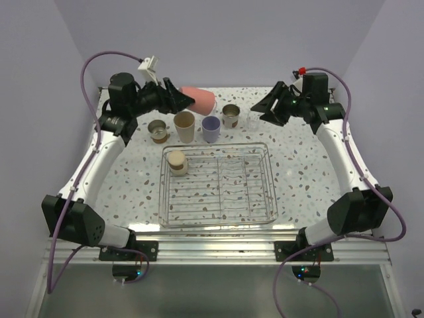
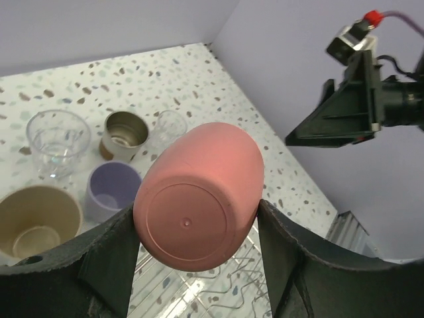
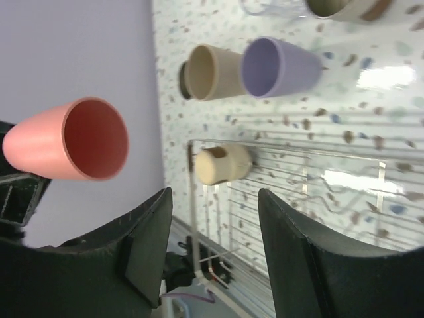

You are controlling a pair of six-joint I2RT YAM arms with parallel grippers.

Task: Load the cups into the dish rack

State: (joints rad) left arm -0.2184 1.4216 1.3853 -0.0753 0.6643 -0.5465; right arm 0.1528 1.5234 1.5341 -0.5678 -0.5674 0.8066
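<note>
My left gripper [image 1: 180, 99] is shut on a red-pink cup [image 1: 199, 100], held on its side above the table's far left; its base [image 2: 189, 222] sits between both fingers. The silver wire dish rack [image 1: 258, 199] lies mid-table with one cream-bottomed cup [image 1: 177, 161] upside down in its far left corner. Behind the rack stand a brown metallic cup [image 1: 159, 130], a tan cup [image 1: 184, 126], a lavender cup [image 1: 211, 128], a second brown cup [image 1: 230, 115] and a clear cup [image 1: 254, 119]. My right gripper [image 1: 265, 106] hangs open and empty at the far right.
Lavender walls close in the table at the back and sides. In the left wrist view, two clear cups [image 2: 57, 140] [image 2: 169, 126] flank a brown one [image 2: 124, 134]. The right gripper [image 2: 344, 112] faces the held cup from across the table.
</note>
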